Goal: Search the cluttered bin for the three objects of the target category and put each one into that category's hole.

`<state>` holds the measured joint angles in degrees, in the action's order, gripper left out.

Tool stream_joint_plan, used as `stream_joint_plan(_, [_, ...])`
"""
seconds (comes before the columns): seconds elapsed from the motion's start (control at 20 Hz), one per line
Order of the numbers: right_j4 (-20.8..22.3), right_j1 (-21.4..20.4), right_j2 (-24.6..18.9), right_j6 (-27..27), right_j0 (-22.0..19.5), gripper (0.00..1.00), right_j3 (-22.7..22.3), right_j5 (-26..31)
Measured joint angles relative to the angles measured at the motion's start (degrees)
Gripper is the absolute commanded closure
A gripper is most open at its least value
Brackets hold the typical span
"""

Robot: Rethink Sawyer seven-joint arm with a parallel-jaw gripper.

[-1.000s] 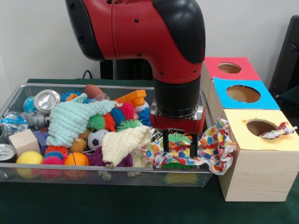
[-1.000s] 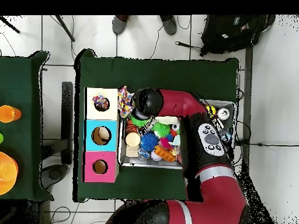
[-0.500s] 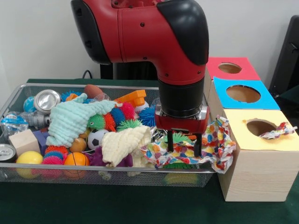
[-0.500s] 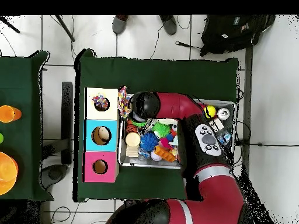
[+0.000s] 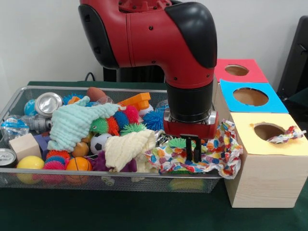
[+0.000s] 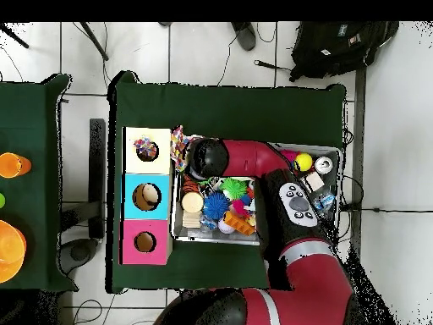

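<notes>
One colourful cloth (image 5: 219, 149) is draping over the bin's (image 5: 14, 103) end by the yellow box (image 5: 269, 161), where we are seeing the end effector (image 5: 196, 155) pinching it with fingers together, presumably to lift it.

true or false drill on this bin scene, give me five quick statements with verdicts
1. The end effector is over the multicoloured cloth. True.
2. The yellow box already has a scrap of cloth at its hole. True.
3. The mint green towel lies in the blue box. False: it lies in the wire bin.
4. The pink box is nearest the camera in the front view. False: the yellow box is.
5. A soccer ball sits in the bin. True.
</notes>
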<state>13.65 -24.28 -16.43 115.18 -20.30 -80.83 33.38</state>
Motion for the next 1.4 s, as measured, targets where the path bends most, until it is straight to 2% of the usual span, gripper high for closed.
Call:
stream_joint_plan(0.85, [-0.19,-0.95,-0.01,0.0,-0.12,1.0,-0.85,-0.7])
stream_joint_plan(1.4, [-1.49,-3.32,-0.01,0.0,0.39,1.0,-0.75,6.52])
